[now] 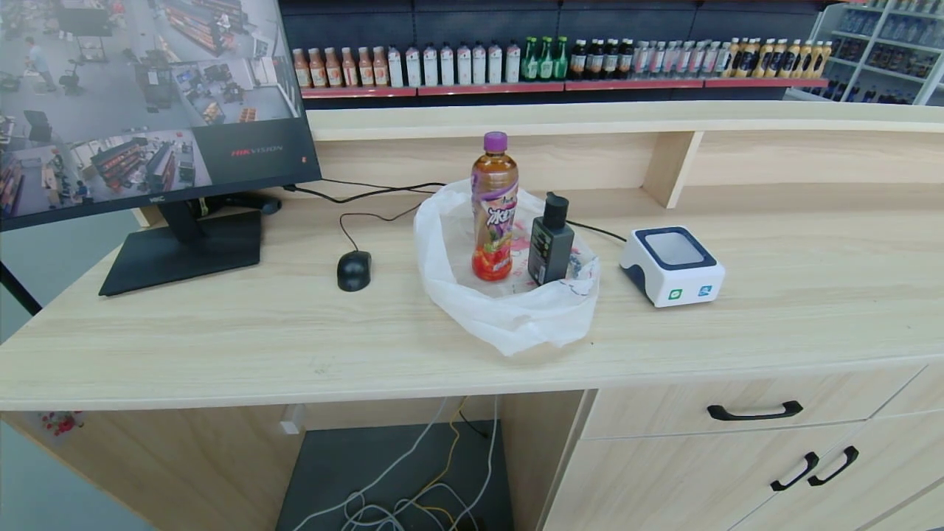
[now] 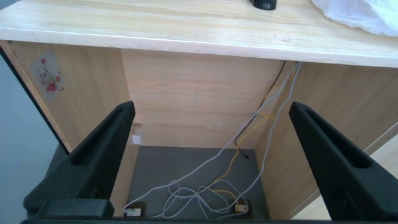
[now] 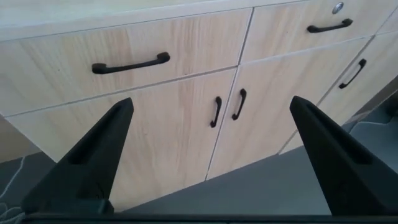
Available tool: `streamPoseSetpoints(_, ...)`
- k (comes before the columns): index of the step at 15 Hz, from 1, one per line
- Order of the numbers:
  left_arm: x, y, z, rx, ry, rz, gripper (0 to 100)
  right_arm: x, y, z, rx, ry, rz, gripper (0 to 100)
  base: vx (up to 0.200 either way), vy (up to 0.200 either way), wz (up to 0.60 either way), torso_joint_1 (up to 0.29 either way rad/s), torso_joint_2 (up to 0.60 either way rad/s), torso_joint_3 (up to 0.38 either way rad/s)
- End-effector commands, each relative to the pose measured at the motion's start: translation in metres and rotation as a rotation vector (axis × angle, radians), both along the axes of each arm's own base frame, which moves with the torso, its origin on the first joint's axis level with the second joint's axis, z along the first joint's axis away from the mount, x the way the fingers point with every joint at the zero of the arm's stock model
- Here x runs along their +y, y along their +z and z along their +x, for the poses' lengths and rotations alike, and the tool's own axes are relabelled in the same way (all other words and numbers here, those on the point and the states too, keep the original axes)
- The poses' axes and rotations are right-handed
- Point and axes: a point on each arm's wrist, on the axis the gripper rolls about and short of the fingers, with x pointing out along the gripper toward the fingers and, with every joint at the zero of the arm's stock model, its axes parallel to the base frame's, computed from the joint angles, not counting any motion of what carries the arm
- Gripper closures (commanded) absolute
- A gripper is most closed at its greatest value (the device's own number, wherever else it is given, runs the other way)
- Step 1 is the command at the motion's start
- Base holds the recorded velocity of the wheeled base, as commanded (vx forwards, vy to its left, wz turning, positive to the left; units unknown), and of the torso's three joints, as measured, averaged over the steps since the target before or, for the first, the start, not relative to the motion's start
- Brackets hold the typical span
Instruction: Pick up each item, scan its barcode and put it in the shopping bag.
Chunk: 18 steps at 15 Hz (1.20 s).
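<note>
White plastic, crumpled low and open at the top: the shopping bag point(image 1: 509, 317) sits mid-counter point(image 1: 737, 324), and both items stand upright inside it, the purple-capped tea bottle point(image 1: 494, 214) and, just beside it at its 3 o'clock, the dark pump bottle point(image 1: 550, 247). The scanner point(image 1: 671, 264) lies at 3 o'clock from the bag and the mouse point(image 1: 354, 270) at 9 o'clock.

My left gripper point(image 2: 211, 109) is held in front of and a little above the counter edge, facing the cable nook, jaws spread wide and holding nothing. My right gripper point(image 3: 211, 102) is the same before the drawer fronts.

With both items bagged, I judge the job is at its end. The thing to do well is keep both arms back, clear of the overhang and bag rim, so neither bottle tips.

The tea bottle has a purple and red label with big white characters, the pump bottle a dark label with fine pale print, and the scanner two small coloured badges. I leave the wording unread.
</note>
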Motion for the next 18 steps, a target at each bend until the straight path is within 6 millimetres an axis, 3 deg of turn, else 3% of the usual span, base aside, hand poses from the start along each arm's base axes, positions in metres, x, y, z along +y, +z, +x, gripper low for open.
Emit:
streamPoseSetpoints(1,0.0,0.0,0.0,0.0,0.001,0.0,0,0.001,-0.0017,-0.0006,-0.027,0.135,0.035,0,0.0,0.0,0.0,0.0,0.0,0.0)
streamPoseSetpoints(6,0.0,0.0,0.0,0.0,0.001,0.003,0,0.0059,-0.0046,-0.0012,-0.014,0.411,-0.001,0,0.0,0.0,0.0,0.0,0.0,0.0)
streamPoseSetpoints(10,0.0,0.0,0.0,0.0,0.001,0.001,0,0.0063,-0.0069,-0.0013,0.007,0.428,0.04,0,0.0,0.0,0.0,0.0,0.0,0.0)
streamPoseSetpoints(13,0.0,0.0,0.0,0.0,0.001,0.001,0,0.0063,-0.007,-0.0015,0.005,0.428,0.044,0,-0.2,0.0,0.0,0.006,0.0,0.001)
streamPoseSetpoints(18,0.0,0.0,0.0,0.0,0.001,0.001,0,0.0063,-0.007,-0.0015,0.005,0.428,0.044,0,0.0,0.0,0.0,0.0,0.0,0.0)
